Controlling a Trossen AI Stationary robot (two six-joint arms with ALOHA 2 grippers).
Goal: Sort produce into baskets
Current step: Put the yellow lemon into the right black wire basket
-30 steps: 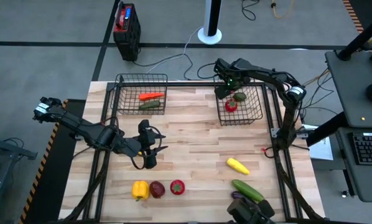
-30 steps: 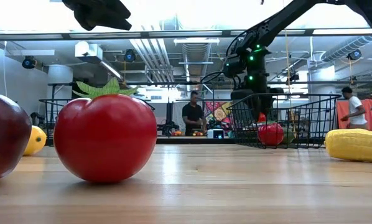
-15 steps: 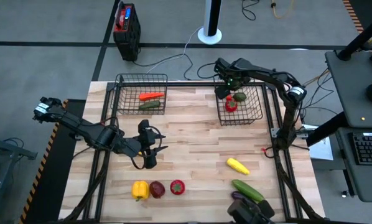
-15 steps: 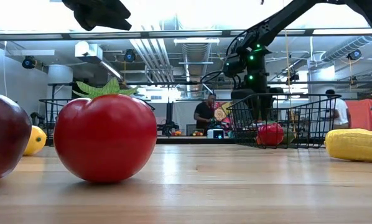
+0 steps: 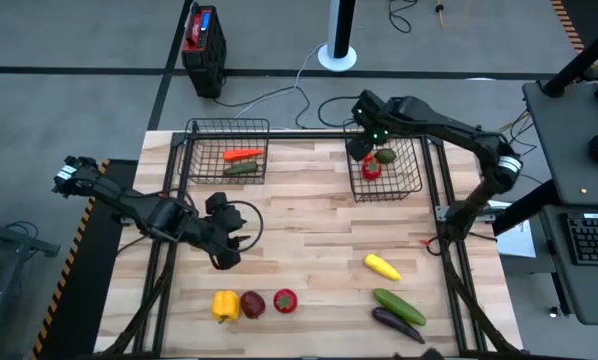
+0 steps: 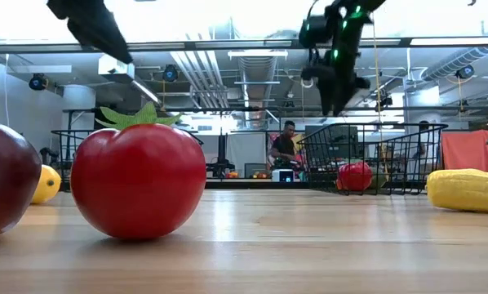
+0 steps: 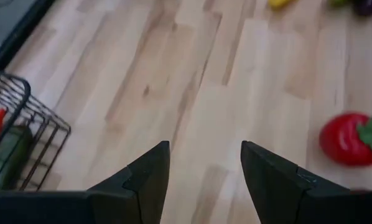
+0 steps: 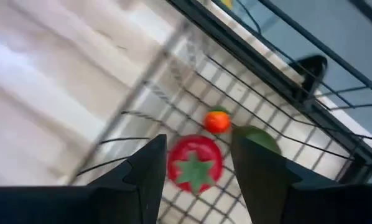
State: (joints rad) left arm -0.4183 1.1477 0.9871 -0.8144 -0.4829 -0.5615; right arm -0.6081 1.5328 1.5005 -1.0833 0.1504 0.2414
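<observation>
Both grippers empty and spread: right gripper (image 5: 363,143) above the basket (image 5: 415,186) at 1 o'clock holding one tomato (image 8: 195,163), left gripper (image 7: 199,163) mid-table; loose red tomato (image 5: 285,299) at 6 o'clock looks light, hard, slick and round, so I'd pinch across its widest middle

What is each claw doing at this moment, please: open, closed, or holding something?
Left claw: open, empty, above bare table near a red tomato.
Right claw: open, empty, above the right basket with its tomato.
</observation>
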